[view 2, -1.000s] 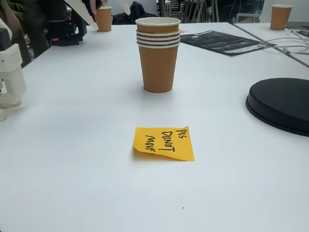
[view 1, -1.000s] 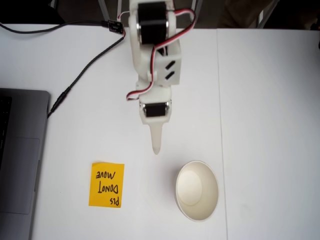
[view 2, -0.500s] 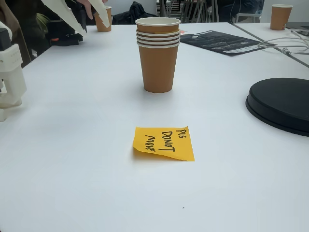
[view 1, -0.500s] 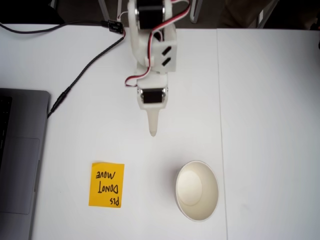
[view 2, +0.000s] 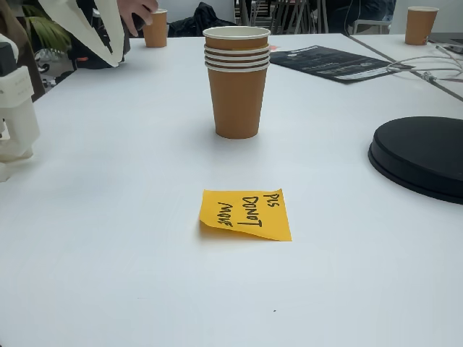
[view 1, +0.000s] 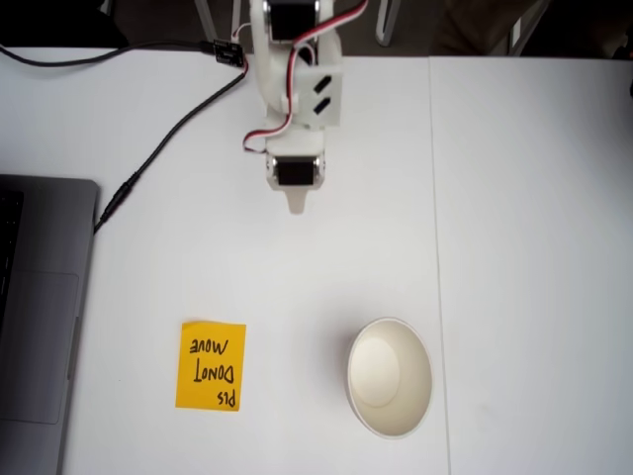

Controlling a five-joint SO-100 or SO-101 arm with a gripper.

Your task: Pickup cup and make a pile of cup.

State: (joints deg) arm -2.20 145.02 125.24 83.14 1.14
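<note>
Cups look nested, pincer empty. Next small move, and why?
Probably fold the arm back toward its base and stop. The pile of cup stands upright on the table with several rims nested, the pincer holds nothing and hangs well apart from it, and no loose cup lies beside it.

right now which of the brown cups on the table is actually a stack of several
The pile of cup nearest the camera, just behind the orange note: it shows several rolled rims one above another. The cups far back left and far right show one rim each.
</note>
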